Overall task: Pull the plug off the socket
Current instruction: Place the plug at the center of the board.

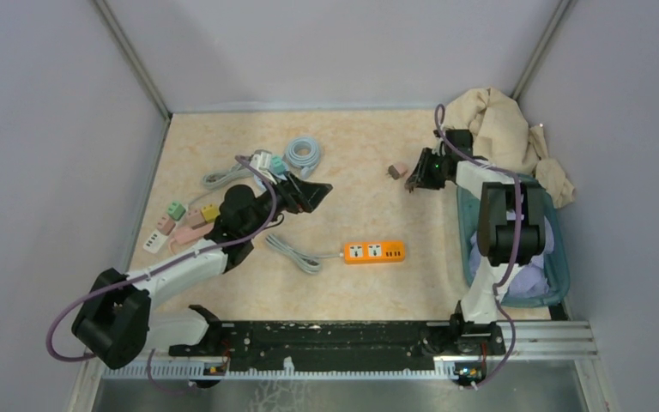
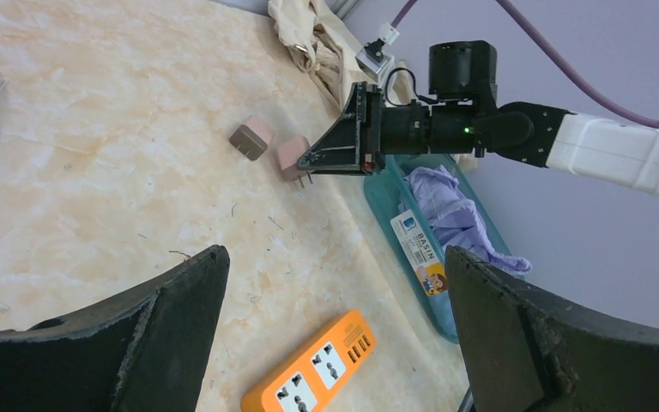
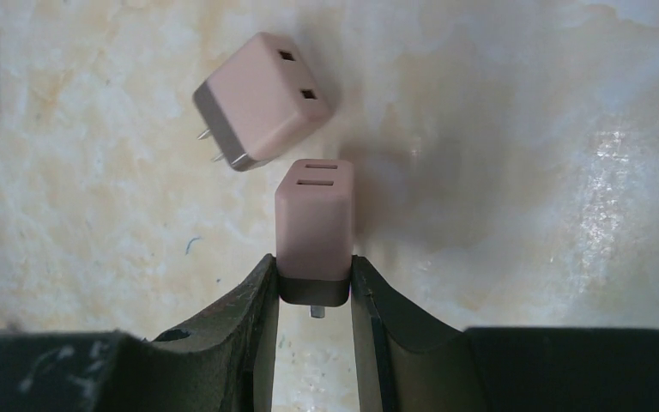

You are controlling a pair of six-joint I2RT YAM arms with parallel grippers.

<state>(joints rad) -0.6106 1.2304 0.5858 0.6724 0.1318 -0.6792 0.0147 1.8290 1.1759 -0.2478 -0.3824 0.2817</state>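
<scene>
An orange power strip (image 1: 375,251) lies in the middle of the table with its sockets empty; it also shows in the left wrist view (image 2: 309,378). My right gripper (image 3: 313,276) is shut on the brown base of a pink plug (image 3: 313,225), held low over the table at the back right (image 1: 412,178). A second pink plug (image 3: 262,99) lies loose just beyond it. My left gripper (image 2: 335,257) is open and empty, hovering left of and behind the power strip (image 1: 309,193).
A teal basin (image 1: 558,275) with purple cloth stands at the right, with a beige cloth (image 1: 498,120) behind it. Several coloured adapters (image 1: 180,223) and coiled cables (image 1: 303,154) lie at the left. The strip's grey cord (image 1: 296,253) runs leftward.
</scene>
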